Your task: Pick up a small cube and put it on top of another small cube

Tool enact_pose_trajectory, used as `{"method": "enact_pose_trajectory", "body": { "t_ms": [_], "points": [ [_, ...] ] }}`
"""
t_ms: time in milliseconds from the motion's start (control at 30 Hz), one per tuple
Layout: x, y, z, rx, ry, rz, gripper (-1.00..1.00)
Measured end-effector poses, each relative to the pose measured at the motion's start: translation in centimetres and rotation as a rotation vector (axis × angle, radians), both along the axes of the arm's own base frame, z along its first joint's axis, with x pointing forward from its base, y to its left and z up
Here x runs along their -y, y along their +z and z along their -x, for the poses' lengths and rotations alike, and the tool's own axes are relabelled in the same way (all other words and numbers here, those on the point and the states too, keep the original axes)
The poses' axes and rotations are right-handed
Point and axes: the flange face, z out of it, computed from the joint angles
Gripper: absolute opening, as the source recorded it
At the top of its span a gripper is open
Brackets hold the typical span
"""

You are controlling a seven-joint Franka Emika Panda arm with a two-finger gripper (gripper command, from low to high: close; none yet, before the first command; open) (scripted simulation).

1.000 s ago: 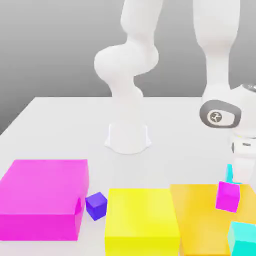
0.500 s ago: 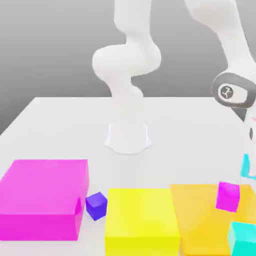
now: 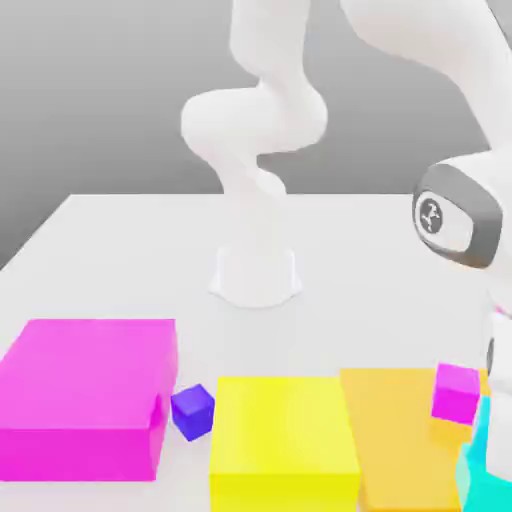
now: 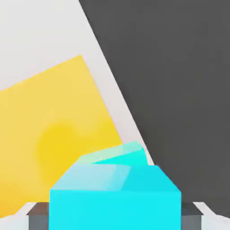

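Note:
In the hand view, the small cube (image 4: 114,197), plain cyan, stands between my gripper's (image 4: 114,218) dark fingers (image 4: 38,214), which are closed against its two sides. It rests on another cyan cube (image 4: 117,154), whose turned edge peeks out behind it. In the exterior view my gripper (image 3: 497,450) hangs low at the right edge, and the cyan stack (image 3: 476,480) is partly hidden behind it. The jaws look closed, gripping the small cube.
A small magenta cube (image 3: 456,392) sits on the flat orange block (image 3: 395,430) just beside the stack. A yellow block (image 3: 283,440), a small purple cube (image 3: 192,411) and a big magenta block (image 3: 85,395) line the front. The arm's base (image 3: 256,275) stands mid-table.
The hand swung the small cyan cube towards the exterior view's right, then came down over the cyan cube at the front right. The jaws stayed closed.

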Motion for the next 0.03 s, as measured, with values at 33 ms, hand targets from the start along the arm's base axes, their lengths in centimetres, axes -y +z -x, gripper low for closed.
{"method": "enact_pose_trajectory", "body": {
  "t_ms": [33],
  "points": [
    [0.00, 0.00, 0.00, 0.000, 0.000, 0.000, 1.00]
  ]
}}
